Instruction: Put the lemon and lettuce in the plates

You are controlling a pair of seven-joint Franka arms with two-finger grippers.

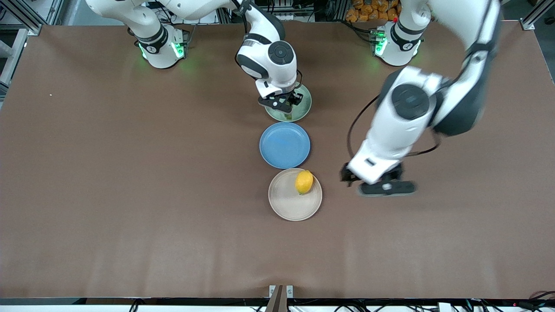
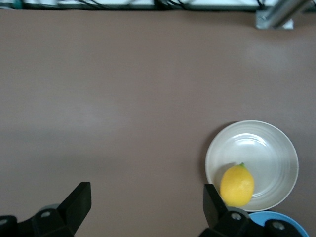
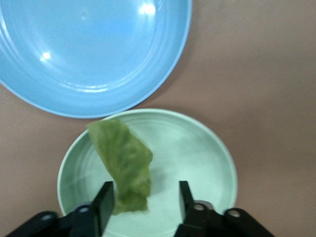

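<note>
Lemon (image 1: 304, 181) lies on the beige plate (image 1: 288, 203). My right pincer (image 3: 143, 202) hangs released over the green plate (image 3: 207, 163), lettuce (image 3: 123, 165) against one finger. My left pincer (image 2: 146, 202) hovers released over bare worktop (image 2: 123, 98).

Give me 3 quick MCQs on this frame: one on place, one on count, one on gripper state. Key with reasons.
1. Where is the lemon?
A. on the blue plate
B. on the beige-white plate
C. on the bare table

2. How many plates are on the table?
A. two
B. three
C. four

3. What state is the right gripper in, over the mint green plate?
A. open
B. shut on the lemon
C. shut on a plate rim

Key:
1 B: the lemon rests on the beige-white plate, the plate nearest the front camera.
2 B: mint green, blue plate and beige-white lie in a row.
3 A: its fingers stand apart, with the lettuce beside one finger and a gap to the other.
</note>
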